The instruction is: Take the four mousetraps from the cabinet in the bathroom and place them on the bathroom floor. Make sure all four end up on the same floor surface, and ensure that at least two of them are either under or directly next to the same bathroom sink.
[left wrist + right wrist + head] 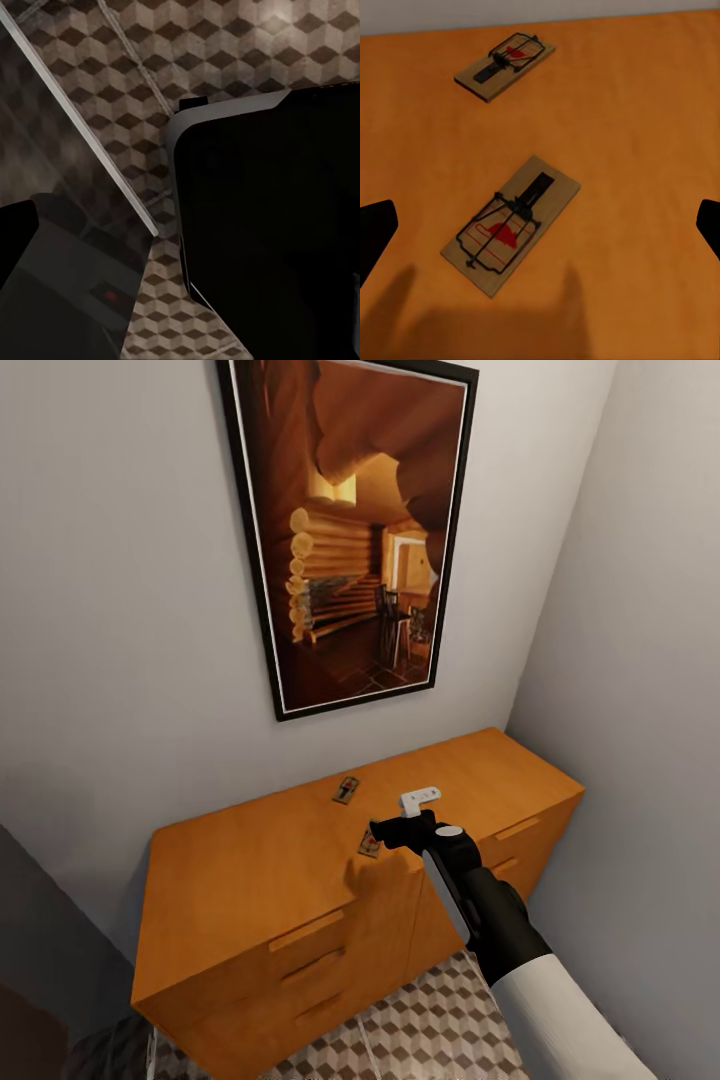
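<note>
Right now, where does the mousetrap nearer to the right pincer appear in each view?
Head view: the nearer mousetrap lies on the cabinet top, partly hidden by the right pincer.
Right wrist view: it lies mid-picture, between the open fingertips.
Left wrist view: not in it.
Shared landmark: the second mousetrap near the wall.

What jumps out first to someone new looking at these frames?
Probably the big framed picture of a log-cabin interior, hanging on the pale wall above the orange-brown cabinet. Next, two mousetraps on the cabinet top: the near mousetrap lies between the open fingertips of the right gripper, which hovers over it, and the far mousetrap sits closer to the wall. The cube-patterned bathroom floor shows below the drawers.
</note>
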Robot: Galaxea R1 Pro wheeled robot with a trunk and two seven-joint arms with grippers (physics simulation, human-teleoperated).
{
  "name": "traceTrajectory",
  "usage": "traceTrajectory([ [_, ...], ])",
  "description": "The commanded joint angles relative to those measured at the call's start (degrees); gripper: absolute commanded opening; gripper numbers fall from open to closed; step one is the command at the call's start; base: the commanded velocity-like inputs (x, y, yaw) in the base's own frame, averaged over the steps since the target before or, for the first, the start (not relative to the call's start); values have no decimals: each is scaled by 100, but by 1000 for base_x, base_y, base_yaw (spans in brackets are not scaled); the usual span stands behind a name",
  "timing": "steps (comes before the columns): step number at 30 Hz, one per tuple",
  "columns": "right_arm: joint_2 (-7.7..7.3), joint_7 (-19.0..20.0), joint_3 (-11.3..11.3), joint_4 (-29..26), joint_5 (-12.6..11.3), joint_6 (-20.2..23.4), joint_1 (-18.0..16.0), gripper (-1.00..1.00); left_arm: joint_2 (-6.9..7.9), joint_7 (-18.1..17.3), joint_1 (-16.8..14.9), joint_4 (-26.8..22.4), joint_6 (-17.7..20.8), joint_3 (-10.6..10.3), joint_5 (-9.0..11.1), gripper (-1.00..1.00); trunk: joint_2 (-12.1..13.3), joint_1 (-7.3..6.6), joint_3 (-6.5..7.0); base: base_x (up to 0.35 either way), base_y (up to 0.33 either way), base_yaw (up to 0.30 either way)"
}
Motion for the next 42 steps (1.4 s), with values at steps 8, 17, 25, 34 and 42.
traceTrajectory([
  [8,0,8,7,-6,-10,28,-5,100,-3,7,-10,24,-42,-49,42,100,-13,3,-83,1,0,0],
  [17,8,0,17,-22,35,38,-5,100,-3,7,-10,24,-42,-49,42,100,-13,3,-103,0,0,0],
  [25,9,-1,8,-23,75,45,-5,100,-3,7,-10,24,-42,-49,42,100,-13,3,-104,0,0,0],
  [34,9,-1,12,-32,77,46,-5,100,-3,7,-10,24,-42,-49,42,100,-13,3,-104,103,0,0],
  [42,9,-5,14,-32,77,46,-5,100,-3,7,-10,24,-42,-49,42,100,-13,3,-104,130,0,0],
])
